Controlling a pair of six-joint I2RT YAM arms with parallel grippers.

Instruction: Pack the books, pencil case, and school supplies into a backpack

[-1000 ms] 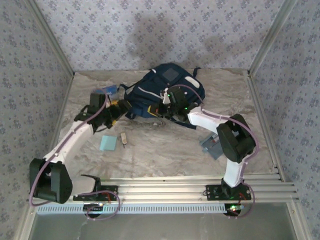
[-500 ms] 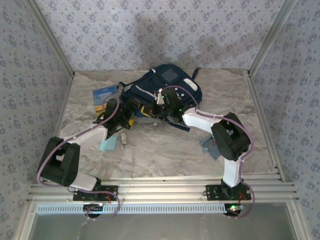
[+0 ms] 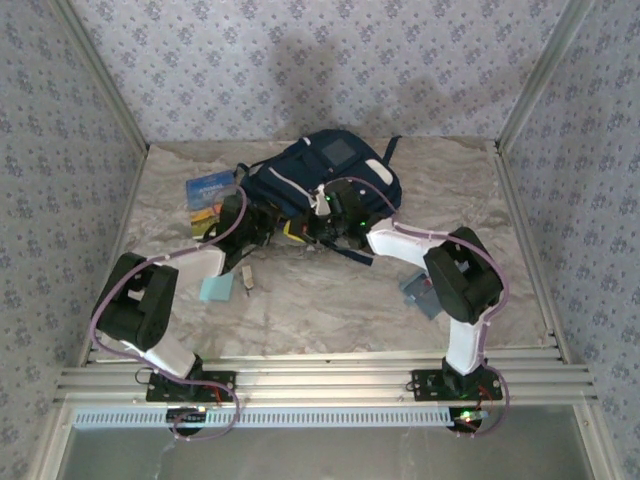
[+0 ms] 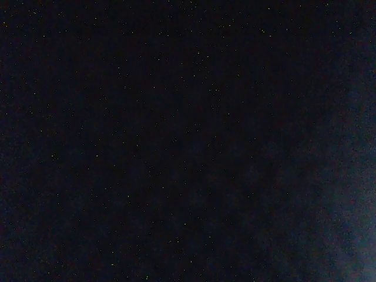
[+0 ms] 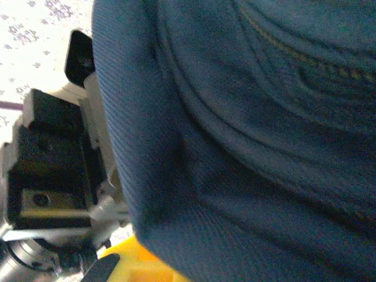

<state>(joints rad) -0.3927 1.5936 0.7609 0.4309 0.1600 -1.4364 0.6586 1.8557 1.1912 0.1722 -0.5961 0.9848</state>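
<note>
The navy backpack (image 3: 335, 170) lies at the back of the table with its mouth facing the near left. My left gripper (image 3: 268, 226) reaches into that mouth, its fingers hidden by fabric, and the left wrist view is dark. Its black and white housing (image 5: 50, 176) shows beside the backpack's fabric (image 5: 247, 147). My right gripper (image 3: 325, 212) sits at the mouth's edge, shut on the fabric. The paperback book (image 3: 207, 190) lies left of the backpack. The light-blue pad (image 3: 215, 288) and beige eraser (image 3: 246, 277) lie near the left forearm. The grey pencil case (image 3: 418, 295) lies at the right, partly behind my right arm.
Something yellow (image 3: 291, 229) shows at the backpack's mouth between the two grippers, and again under the fabric as a yellow patch (image 5: 132, 267). Patterned walls close the table on three sides. An aluminium rail (image 3: 320, 375) runs along the near edge.
The left arm has swung right and pushed its gripper into the backpack's mouth, uncovering the paperback. The right gripper has stayed at the mouth's edge.
</note>
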